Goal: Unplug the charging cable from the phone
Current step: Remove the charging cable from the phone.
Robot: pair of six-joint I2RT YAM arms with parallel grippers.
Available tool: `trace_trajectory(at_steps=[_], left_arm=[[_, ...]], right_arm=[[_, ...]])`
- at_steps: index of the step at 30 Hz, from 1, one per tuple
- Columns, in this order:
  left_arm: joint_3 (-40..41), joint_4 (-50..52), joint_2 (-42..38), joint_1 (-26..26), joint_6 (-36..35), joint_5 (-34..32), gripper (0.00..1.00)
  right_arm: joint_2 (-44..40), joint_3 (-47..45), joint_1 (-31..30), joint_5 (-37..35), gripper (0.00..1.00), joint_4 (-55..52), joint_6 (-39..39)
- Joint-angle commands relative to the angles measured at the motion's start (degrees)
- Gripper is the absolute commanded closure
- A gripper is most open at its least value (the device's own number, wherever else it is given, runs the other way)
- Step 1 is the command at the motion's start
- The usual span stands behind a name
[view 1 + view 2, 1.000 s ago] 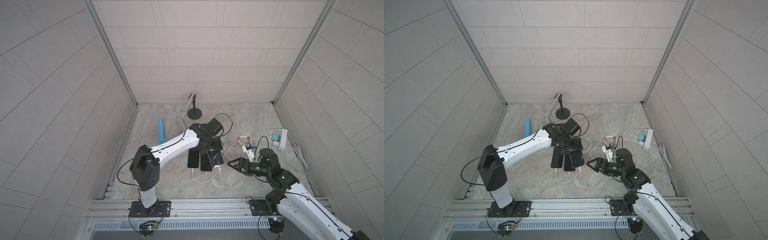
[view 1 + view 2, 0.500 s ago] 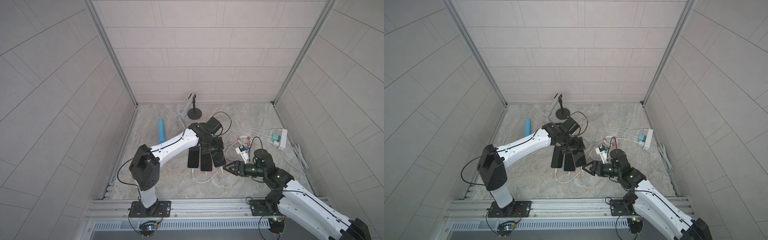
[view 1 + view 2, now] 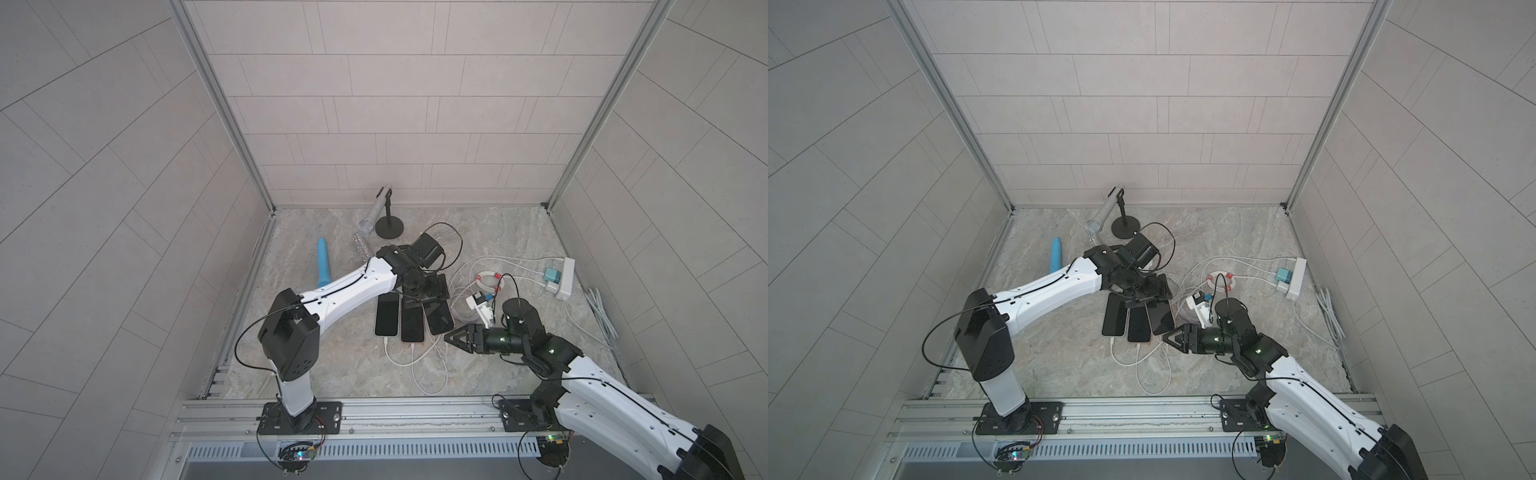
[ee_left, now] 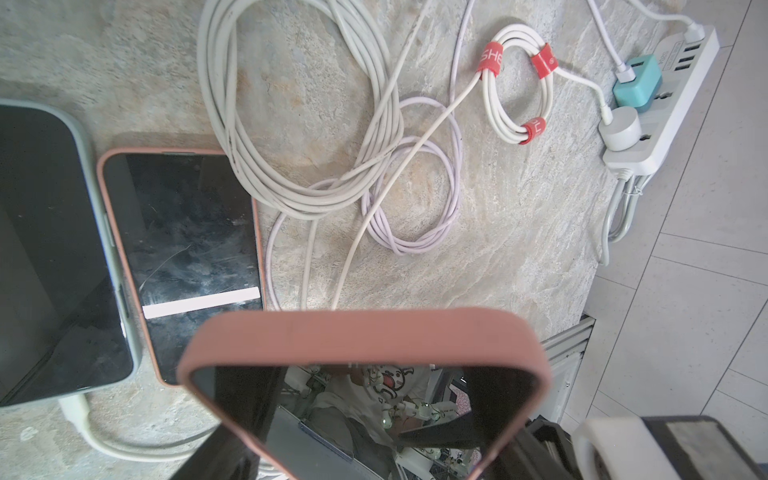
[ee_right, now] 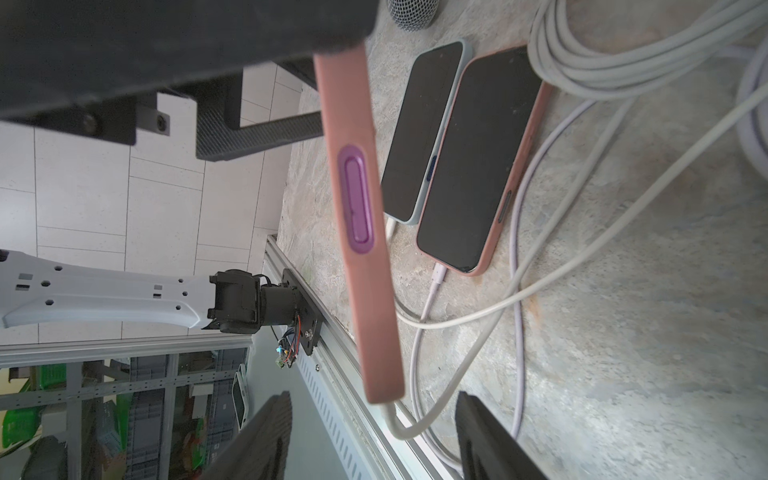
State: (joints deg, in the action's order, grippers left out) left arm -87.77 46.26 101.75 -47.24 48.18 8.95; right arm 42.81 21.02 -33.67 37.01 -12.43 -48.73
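My left gripper [image 3: 424, 291] is shut on the upper end of a pink-cased phone [image 3: 438, 316], the rightmost of three in both top views. This phone [image 4: 365, 332] is raised and tilted off the table. In the right wrist view it [image 5: 357, 208] shows edge-on. A white charging cable [image 5: 397, 424] is plugged into its lower end. My right gripper [image 5: 374, 401] is open, one finger on each side of that plug, touching nothing. In a top view its tips [image 3: 1169, 338] sit just below the phone's lower corner.
Two more phones lie flat beside it, a pale-blue-cased one [image 5: 424, 133] and a pink-cased one [image 5: 478, 166], each with a cable plugged in. Coiled white cables [image 4: 299, 124] and a power strip [image 3: 565, 278] lie right. A microphone stand [image 3: 389, 226] stands behind, and a blue tube [image 3: 323, 266] lies at the back left.
My right gripper has moved left to the phone's lower end, and its jaws have narrowed. The left arm has kept the phone in place.
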Motion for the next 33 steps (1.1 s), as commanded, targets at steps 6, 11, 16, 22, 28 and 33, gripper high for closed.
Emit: trace_trajectory(at_steps=[6,11,16,22,28,33], left_arm=[[0.14,-1.88,-1.06,0.26,-0.21,3.31,1.0],[0.55,-2.18,-1.18,0.28,-0.11,3.6,1.0],[1.46,-3.2,-1.15,0.47,0.06,4.73,1.0],[2.03,-4.06,-1.02,0.81,0.46,5.71,1.0],[2.12,-4.32,-0.83,1.17,0.42,6.14,1.0],[2.54,-4.68,-0.68,1.28,0.51,6.37,1.0]], right_arm=[[2.49,-0.75,-2.8,-2.23,0.49,3.98,0.75],[3.66,-0.9,-3.49,-2.51,0.64,5.29,0.74],[3.46,-0.91,-3.59,-2.74,0.74,5.31,0.71],[3.04,-1.47,-3.6,-2.83,0.81,5.31,0.57],[2.92,-1.8,-3.68,-2.74,0.87,5.66,0.41],[3.0,-1.83,-3.68,-2.48,0.97,5.78,0.41]])
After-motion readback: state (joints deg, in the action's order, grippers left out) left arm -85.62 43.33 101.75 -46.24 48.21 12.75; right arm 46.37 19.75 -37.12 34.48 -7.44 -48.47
